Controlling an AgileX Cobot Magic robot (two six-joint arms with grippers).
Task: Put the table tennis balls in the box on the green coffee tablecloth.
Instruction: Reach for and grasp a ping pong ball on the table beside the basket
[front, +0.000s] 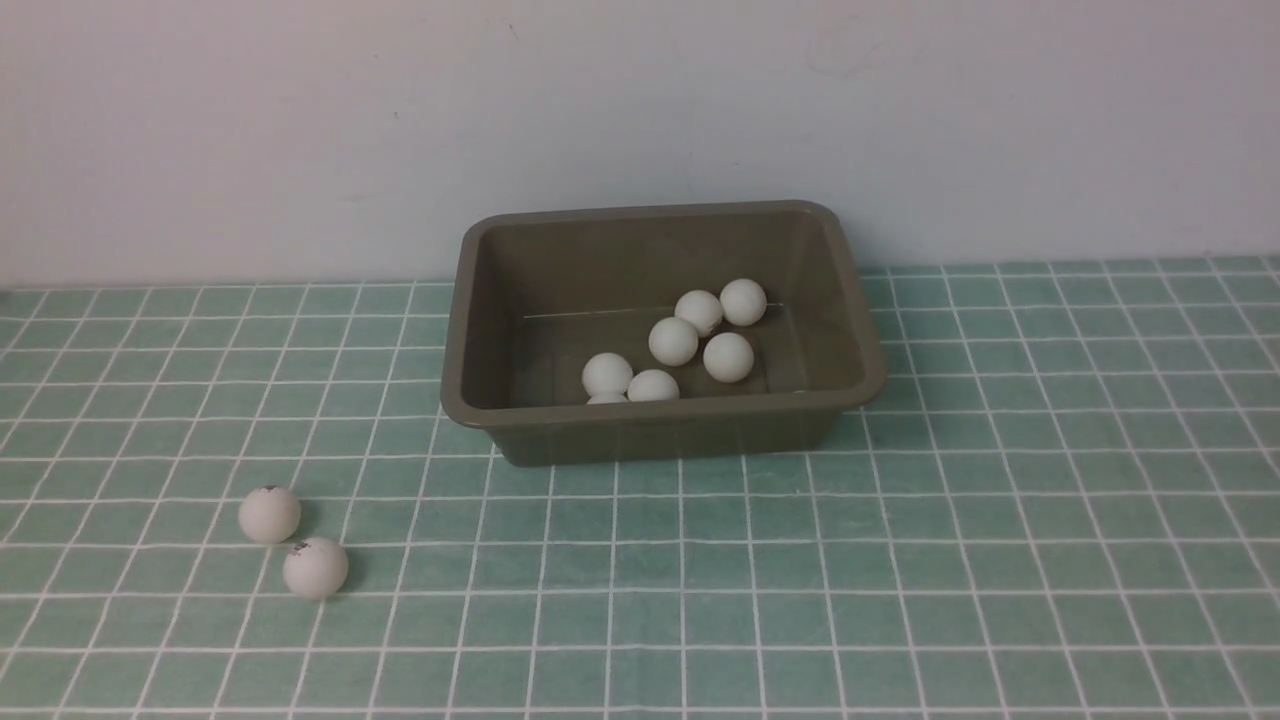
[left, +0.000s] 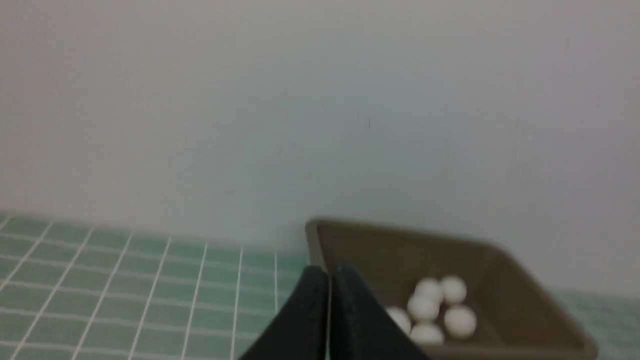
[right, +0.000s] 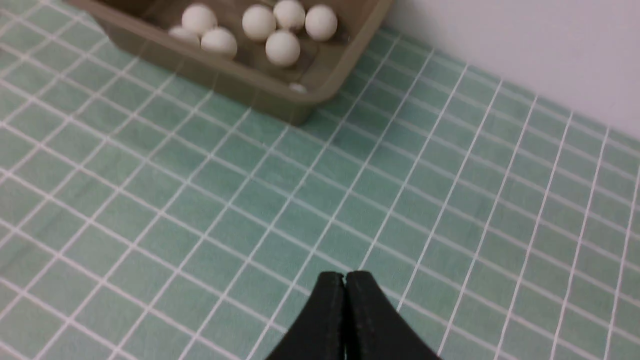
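Observation:
The olive-brown box (front: 470, 300) stands on the green coffee tablecloth (front: 900, 560) near the back wall. Several table tennis balls (front: 673, 341) lie inside it. Two more balls sit on the cloth at the front left, one (front: 269, 514) just behind the other (front: 315, 567). Neither gripper shows in the front view. In the left wrist view my left gripper (left: 329, 272) is shut and empty, with the box (left: 505, 260) and its balls (left: 459, 321) beyond it. My right gripper (right: 344, 276) is shut and empty above bare cloth, well apart from the box (right: 280, 95).
A plain white wall (front: 640, 120) rises directly behind the box. The cloth runs on to the left and right of the box.

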